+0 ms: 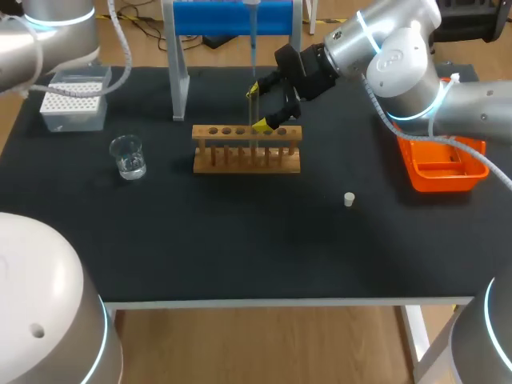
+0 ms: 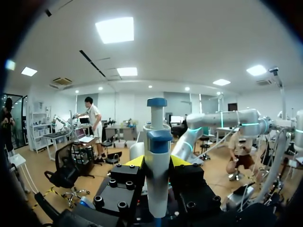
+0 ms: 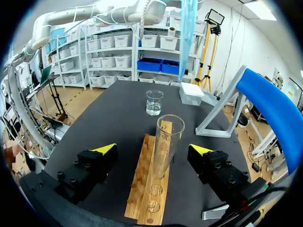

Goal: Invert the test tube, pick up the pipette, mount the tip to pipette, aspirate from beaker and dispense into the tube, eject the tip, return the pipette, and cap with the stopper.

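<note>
The left gripper (image 2: 157, 161) clamps the pipette (image 2: 157, 142), its tip (image 3: 187, 42) above the wooden rack (image 3: 147, 203). The right gripper (image 3: 154, 149) stands apart, flanking the test tube (image 3: 166, 146) upright in the rack. Centre the tip over the tube mouth; descend vertically.

No legible text, no readable labels, numbers or signs on anything
</note>
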